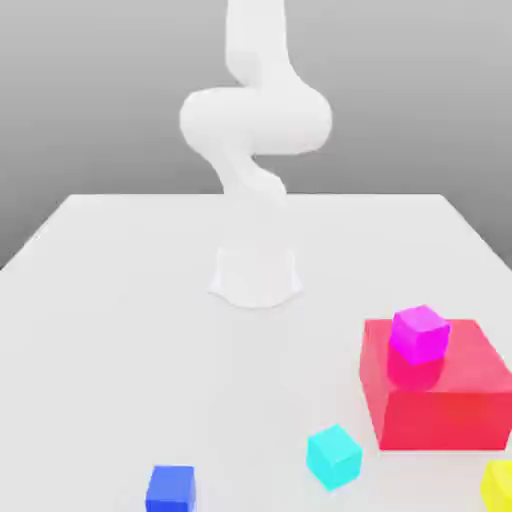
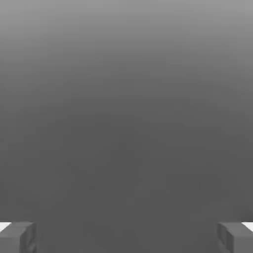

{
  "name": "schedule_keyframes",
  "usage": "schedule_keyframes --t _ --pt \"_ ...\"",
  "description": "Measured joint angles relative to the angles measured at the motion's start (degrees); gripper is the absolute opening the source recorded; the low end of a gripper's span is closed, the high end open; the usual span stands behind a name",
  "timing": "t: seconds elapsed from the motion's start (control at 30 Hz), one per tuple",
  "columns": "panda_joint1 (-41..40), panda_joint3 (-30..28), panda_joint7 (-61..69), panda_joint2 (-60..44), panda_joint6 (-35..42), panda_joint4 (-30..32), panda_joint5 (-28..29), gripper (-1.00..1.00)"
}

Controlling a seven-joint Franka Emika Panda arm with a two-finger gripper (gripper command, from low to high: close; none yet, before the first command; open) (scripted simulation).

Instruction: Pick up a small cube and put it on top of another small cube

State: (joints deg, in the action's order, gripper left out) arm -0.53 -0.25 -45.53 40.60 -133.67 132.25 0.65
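The small deep-blue cube point(image 1: 171, 488) sits on the white table near the front edge, toward the exterior view's left. The small yellow cube point(image 1: 498, 484) lies at the front on the exterior view's right, partly cut off by the frame. In the hand view my gripper point(image 2: 126, 237) is open, its two grey fingertips point(image 2: 17, 236) set wide apart with nothing between them and only grey background beyond. The white arm point(image 1: 252, 120) rises from its base at the middle of the table.
A large red block point(image 1: 440, 395) stands on the exterior view's right with a magenta cube point(image 1: 419, 334) on top. A cyan cube point(image 1: 333, 456) lies between the blue and yellow cubes. The arm's base point(image 1: 255, 275) sits mid-table.
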Motion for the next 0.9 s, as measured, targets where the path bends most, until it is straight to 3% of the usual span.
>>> schedule_keyframes --t 0.47,0.9 --pt "-2.3 -3.1 3.2 -29.4 -10.6 2.6 1.7 0.0" --pt "-6.2 -3.5 10.4 -56.5 -20.6 4.9 -2.8 0.0"
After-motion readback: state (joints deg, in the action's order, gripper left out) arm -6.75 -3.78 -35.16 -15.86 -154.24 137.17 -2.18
